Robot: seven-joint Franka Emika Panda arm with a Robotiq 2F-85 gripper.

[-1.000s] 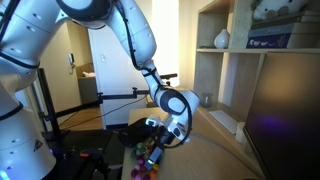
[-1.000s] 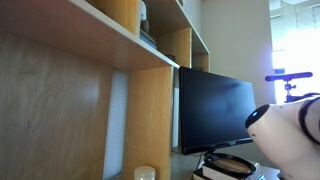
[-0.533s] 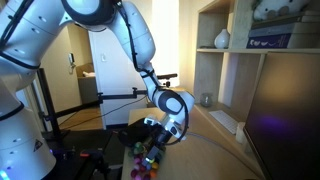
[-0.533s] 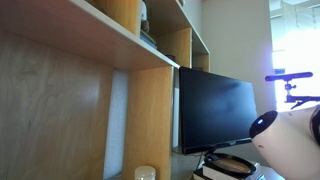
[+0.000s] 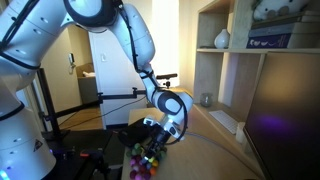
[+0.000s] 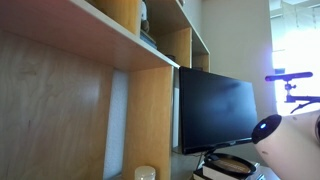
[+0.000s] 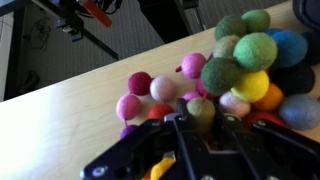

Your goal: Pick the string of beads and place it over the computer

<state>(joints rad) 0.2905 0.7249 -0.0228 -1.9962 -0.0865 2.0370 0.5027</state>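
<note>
Wrist view, starting at the left: bare pale wooden tabletop [image 7: 70, 110], and beyond its far edge grey carpet and a black stand [image 7: 75, 25] with an orange part. Moving in, the string of beads [image 7: 215, 75] begins – pink ones first, then a white one, then the cluster piles up toward the right: dull green, yellow, blue, orange, one black. They look matte and fuzzy here rather than shiny, bunched in a loose heap on the wood. At the bottom centre the gripper [image 7: 200, 125] is right in the near edge of the heap; its jaws stand narrow, pinched in on the beads, with an olive-green one at the tips.

Now an exterior view, left to right: the white arm [image 5: 130, 35] curves down from the top, a door [image 5: 105, 60] stands behind it, and the gripper [image 5: 152, 155] sits low over the desk, the coloured beads [image 5: 141, 166] directly under it. Further right – wooden shelves [image 5: 235, 80] with a small white vase [image 5: 221, 39], then the dark computer monitor [image 5: 285, 120] filling the right edge, well apart from the beads. In an exterior view the same dark screen [image 6: 215, 105] stands beside the wooden shelving [image 6: 70, 90], with a rounded white part of the robot [image 6: 290, 140] at the lower right.
</note>
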